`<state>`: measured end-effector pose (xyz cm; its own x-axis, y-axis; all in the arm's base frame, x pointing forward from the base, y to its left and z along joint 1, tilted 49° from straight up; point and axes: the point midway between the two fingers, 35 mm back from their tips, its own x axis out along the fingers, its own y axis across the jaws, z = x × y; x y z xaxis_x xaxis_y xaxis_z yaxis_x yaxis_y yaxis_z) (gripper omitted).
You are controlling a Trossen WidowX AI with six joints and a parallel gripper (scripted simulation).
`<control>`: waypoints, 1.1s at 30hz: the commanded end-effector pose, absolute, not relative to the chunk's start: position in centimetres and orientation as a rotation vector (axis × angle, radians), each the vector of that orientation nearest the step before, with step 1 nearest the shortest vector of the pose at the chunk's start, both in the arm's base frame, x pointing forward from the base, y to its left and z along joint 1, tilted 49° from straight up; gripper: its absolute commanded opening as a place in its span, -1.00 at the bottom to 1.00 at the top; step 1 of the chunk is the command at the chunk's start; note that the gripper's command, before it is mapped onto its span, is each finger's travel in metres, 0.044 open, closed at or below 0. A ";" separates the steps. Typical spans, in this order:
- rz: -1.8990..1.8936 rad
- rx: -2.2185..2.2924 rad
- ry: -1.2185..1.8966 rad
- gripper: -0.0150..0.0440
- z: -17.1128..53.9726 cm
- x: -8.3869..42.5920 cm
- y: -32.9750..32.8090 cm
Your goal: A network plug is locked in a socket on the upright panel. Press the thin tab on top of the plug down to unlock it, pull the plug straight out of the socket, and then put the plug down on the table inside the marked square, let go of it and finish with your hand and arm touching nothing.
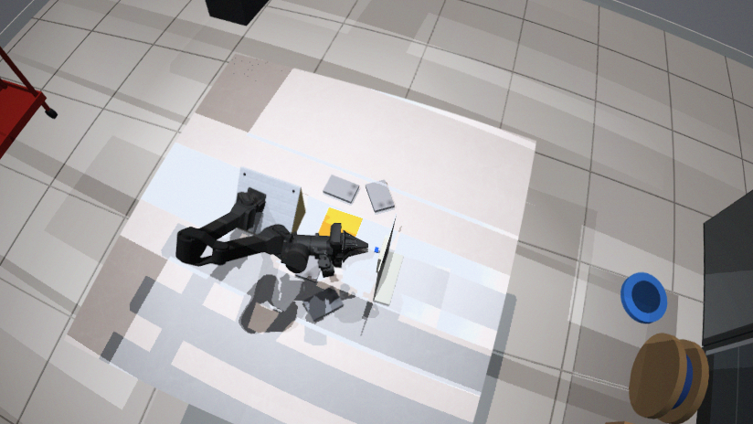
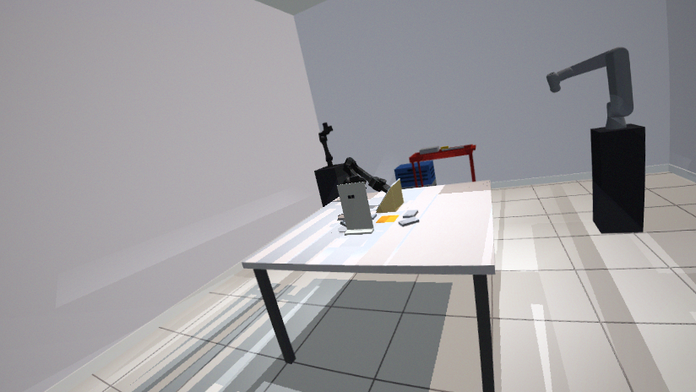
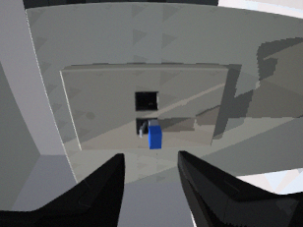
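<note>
A small blue plug (image 1: 376,249) (image 3: 154,137) sits at the lower socket of the upright panel (image 2: 356,209) (image 3: 93,38). A small grey piece shows beside its back end; the thin tab cannot be made out clearly. The upper socket (image 3: 147,101) is empty. My gripper (image 1: 366,247) (image 3: 151,159) is partly open with nothing between its fingers. It points at the panel, a short way in front of the plug, and in the wrist view the plug appears just above the gap between the fingertips. The marked square (image 1: 343,218) (image 2: 387,219) is orange-yellow and lies on the table beside the gripper.
Two flat grey boxes (image 1: 341,188) (image 1: 379,195) lie beyond the square. Another grey box (image 1: 323,306) lies on the opposite side of the arm. An upright board with a yellowish side (image 1: 299,210) (image 2: 392,197) stands near the arm's base.
</note>
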<state>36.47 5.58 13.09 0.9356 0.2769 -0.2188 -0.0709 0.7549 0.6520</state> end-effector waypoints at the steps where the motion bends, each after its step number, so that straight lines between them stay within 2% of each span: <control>1: 0.189 0.695 0.315 0.04 12.9 37.2 5.6; 21: 0.190 0.695 0.314 0.04 12.7 39.6 5.9; 24: 0.190 0.695 0.314 -0.23 12.7 39.6 5.9; 33: 0.190 0.695 0.314 -0.43 12.7 39.6 5.9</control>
<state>39.54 5.90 12.79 0.9366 0.2750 -0.2172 -0.0706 0.7550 0.6519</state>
